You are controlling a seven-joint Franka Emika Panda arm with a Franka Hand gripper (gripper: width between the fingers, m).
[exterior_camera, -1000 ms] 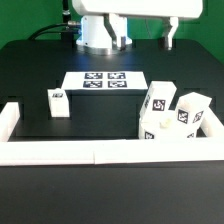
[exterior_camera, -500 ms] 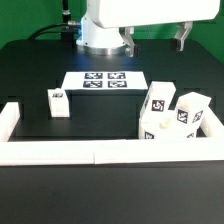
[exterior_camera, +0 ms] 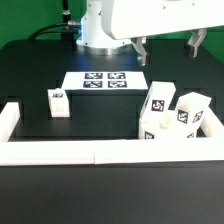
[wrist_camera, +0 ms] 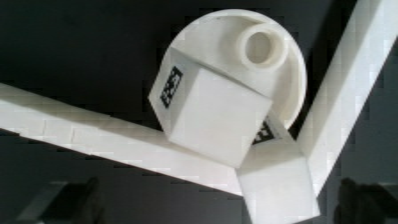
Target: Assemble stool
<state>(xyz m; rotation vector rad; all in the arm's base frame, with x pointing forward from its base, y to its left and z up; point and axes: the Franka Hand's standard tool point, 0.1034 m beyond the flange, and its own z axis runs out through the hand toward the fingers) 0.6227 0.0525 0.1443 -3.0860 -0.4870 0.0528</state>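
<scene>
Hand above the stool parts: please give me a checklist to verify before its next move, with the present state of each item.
1. Hand open: ok, fingers wide apart.
2. Hand empty: ok, nothing between the fingers.
3. Seat lying flat: ok, it lies flat under the leg blocks.
4. Seat free of the rail: not ok, crowded in its corner.
5. Lone leg block free to grasp: ok, it stands alone.
6. Hand centred over the seat: cannot tell.

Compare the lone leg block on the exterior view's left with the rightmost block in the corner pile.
The lone leg block stands apart; the rightmost block is packed among other parts by the border rail. The lone one looks smaller than the rightmost. Both are white and tagged.
</scene>
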